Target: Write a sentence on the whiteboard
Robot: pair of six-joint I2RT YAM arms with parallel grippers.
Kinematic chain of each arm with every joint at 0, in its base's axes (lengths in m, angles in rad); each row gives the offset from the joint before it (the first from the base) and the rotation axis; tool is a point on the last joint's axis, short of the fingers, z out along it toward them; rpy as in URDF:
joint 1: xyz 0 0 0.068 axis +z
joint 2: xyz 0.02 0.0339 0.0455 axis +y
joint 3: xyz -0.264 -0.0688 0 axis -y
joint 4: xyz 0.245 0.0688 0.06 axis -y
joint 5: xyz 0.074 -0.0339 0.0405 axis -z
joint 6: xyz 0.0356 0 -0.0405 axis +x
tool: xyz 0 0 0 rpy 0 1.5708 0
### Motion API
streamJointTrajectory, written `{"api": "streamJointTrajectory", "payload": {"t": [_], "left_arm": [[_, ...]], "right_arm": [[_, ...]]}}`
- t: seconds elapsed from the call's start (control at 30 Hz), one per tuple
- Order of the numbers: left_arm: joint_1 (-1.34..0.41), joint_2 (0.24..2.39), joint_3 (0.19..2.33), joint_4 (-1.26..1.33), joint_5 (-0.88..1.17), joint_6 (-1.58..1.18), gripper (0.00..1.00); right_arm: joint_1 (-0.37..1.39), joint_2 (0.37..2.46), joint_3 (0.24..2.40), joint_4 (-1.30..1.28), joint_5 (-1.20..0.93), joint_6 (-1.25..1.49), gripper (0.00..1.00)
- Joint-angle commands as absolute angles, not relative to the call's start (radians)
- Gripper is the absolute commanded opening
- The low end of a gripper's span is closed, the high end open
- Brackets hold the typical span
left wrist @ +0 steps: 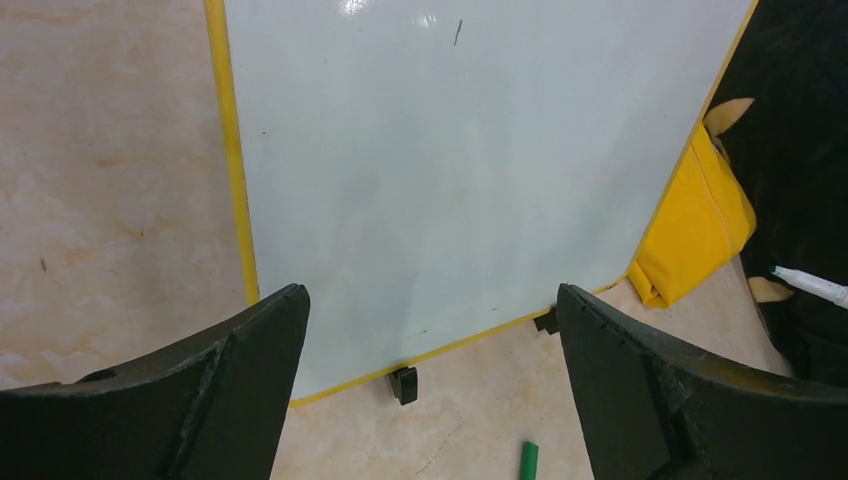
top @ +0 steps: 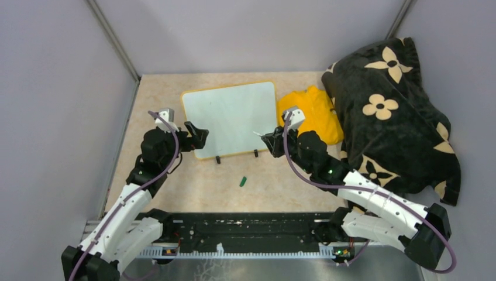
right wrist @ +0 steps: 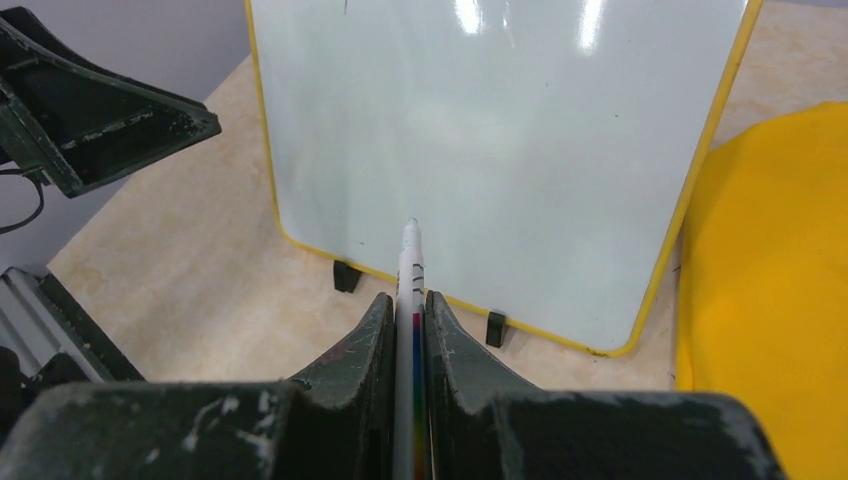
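The whiteboard (top: 231, 117) stands at mid-table, glossy white with a yellow frame and two black feet at its near edge. It also shows in the left wrist view (left wrist: 450, 180) and the right wrist view (right wrist: 480, 130). Its face is blank; no green sentence shows on it. My right gripper (top: 270, 140) is shut on a white marker (right wrist: 410, 270), tip uncapped and pointing over the board's near right part. My left gripper (top: 196, 136) is open and empty at the board's near left corner. A green marker cap (top: 242, 181) lies on the table in front of the board.
A yellow cloth (top: 316, 111) lies right of the board. A black blanket with cream flowers (top: 392, 111) is piled at the far right. Grey walls enclose the beige table. A black rail (top: 245, 231) runs along the near edge between the arm bases.
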State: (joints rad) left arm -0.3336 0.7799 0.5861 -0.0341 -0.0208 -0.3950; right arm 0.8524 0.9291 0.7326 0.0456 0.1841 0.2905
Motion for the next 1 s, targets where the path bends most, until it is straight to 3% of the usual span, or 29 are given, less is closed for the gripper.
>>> {"api": "streamJointTrajectory", "payload": {"t": [0.0, 0.07, 0.37, 0.53, 0.77, 0.97], "left_arm": [[-0.328, 0.846, 0.645, -0.022, 0.012, -0.372, 0.99], [-0.325, 0.897, 0.687, -0.081, 0.024, -0.365, 0.99], [-0.21, 0.925, 0.591, -0.009, 0.434, -0.455, 0.99], [-0.22, 0.995, 0.549, -0.023, 0.576, -0.476, 0.86], [-0.345, 0.992, 0.529, -0.094, 0.367, -0.479, 0.8], [-0.518, 1.117, 0.571, -0.139, 0.09, -0.528, 0.67]], "right_arm": [[0.847, 0.951, 0.762, 0.121, 0.198, 0.267, 0.0], [0.847, 0.958, 0.761, 0.125, 0.191, 0.266, 0.0], [0.847, 0.922, 0.728, 0.135, 0.16, 0.278, 0.0], [0.847, 0.903, 0.706, 0.132, 0.147, 0.289, 0.0], [0.847, 0.88, 0.7, 0.115, 0.167, 0.29, 0.0], [0.847, 0.873, 0.708, 0.089, 0.184, 0.288, 0.0]]}}
